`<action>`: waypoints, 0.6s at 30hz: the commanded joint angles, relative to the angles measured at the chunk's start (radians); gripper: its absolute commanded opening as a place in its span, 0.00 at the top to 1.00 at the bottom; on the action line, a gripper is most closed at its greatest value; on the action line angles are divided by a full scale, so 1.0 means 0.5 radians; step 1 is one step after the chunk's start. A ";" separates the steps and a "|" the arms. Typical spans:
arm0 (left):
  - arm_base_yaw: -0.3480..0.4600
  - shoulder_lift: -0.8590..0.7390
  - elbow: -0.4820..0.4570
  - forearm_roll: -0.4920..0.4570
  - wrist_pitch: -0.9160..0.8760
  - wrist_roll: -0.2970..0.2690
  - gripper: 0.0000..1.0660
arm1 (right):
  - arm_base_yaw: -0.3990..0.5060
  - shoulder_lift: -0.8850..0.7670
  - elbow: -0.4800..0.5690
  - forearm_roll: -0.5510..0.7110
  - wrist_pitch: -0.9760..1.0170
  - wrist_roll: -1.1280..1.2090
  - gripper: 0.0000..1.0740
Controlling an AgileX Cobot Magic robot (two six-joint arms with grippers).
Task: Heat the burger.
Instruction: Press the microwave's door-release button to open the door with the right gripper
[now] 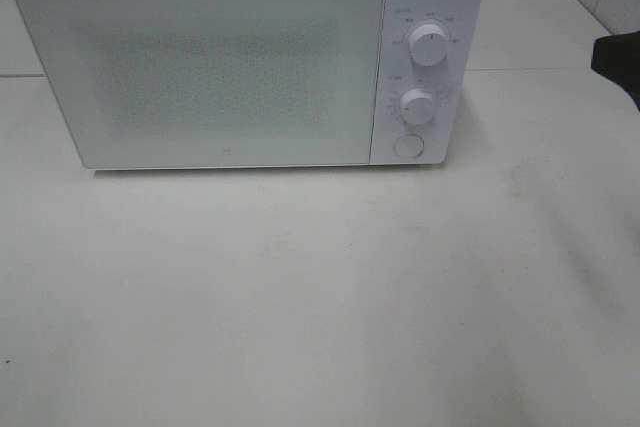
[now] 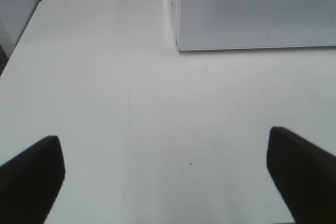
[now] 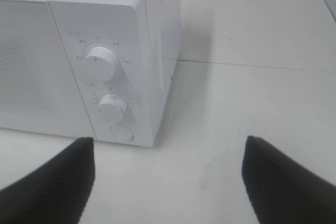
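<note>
Boxy white microwave, frosted door shut, on a pale tabletop. No burger in sight; possibly behind that clouded door, impossible to tell. Left gripper splayed wide, empty; right gripper parted, empty, facing the two round white dials. Risks running empty if dialled before checking inside.

A mock kitchen bench (lab-like): white microwave on a plain white table
</note>
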 commanded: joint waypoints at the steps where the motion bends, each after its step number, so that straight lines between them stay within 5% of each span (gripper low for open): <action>1: 0.010 -0.024 0.004 -0.002 -0.020 -0.002 0.05 | -0.018 0.192 0.000 -0.004 -0.296 -0.008 0.30; 10: 0.010 -0.024 0.004 -0.002 -0.020 -0.002 0.05 | -0.010 0.546 0.054 0.012 -0.878 -0.048 0.30; 18: 0.010 -0.024 0.004 -0.002 -0.020 -0.002 0.05 | 0.288 0.848 0.188 0.554 -1.508 -0.492 0.30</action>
